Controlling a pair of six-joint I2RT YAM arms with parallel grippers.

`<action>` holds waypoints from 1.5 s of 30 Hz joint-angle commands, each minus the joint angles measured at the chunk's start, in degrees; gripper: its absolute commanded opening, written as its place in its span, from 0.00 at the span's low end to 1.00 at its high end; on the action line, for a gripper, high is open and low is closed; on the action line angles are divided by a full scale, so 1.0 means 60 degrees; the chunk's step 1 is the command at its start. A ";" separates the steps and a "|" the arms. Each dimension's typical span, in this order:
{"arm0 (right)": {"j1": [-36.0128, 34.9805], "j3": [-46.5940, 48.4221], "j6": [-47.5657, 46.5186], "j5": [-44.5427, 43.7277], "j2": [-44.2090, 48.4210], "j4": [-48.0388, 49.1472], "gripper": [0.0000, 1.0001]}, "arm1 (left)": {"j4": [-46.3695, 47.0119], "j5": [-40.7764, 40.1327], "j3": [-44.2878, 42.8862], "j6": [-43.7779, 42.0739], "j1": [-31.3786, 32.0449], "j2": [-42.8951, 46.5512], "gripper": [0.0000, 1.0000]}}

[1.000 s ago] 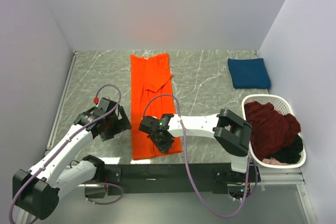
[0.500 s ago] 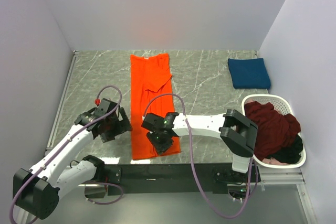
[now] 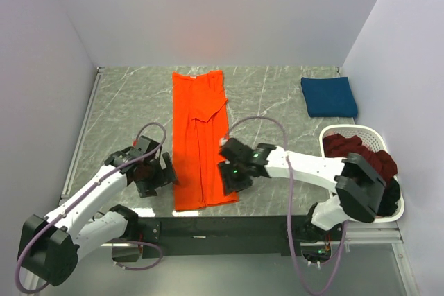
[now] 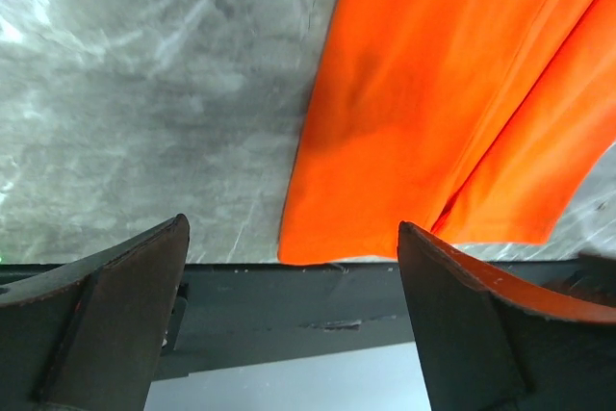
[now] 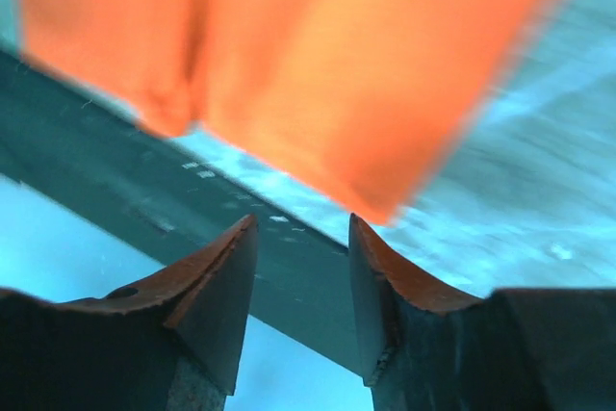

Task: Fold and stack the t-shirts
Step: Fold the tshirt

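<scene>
The left gripper [image 3: 156,175] and right gripper [image 3: 232,177] flanked the near end of the orange t-shirt [image 3: 200,136], both released and grasping nothing.

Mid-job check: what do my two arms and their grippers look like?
The left arm and right arm have white links and black joints, each trailing a looping mauve cable. The left gripper and right gripper are black, with dark wedge-shaped jaws.

orange t-shirt [image 3: 199,140], navy t-shirt [image 3: 329,96], maroon t-shirt [image 3: 345,145], possibly black t-shirt [image 3: 393,199], white basket [image 3: 347,129], grey marbled table [image 3: 132,102]
</scene>
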State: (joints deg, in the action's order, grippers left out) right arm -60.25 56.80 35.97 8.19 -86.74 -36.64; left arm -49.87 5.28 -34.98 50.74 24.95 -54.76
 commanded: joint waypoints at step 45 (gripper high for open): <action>0.1970 -0.3240 0.1096 0.2166 0.0072 0.3148 0.09 | 0.0664 0.0439 0.0294 0.1006 0.2360 -0.2020 0.56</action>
State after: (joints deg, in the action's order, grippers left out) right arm -48.80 37.47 43.70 21.12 -85.25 -18.33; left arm -47.24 6.87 -33.01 55.42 38.24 -65.95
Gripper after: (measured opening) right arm 0.098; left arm 0.563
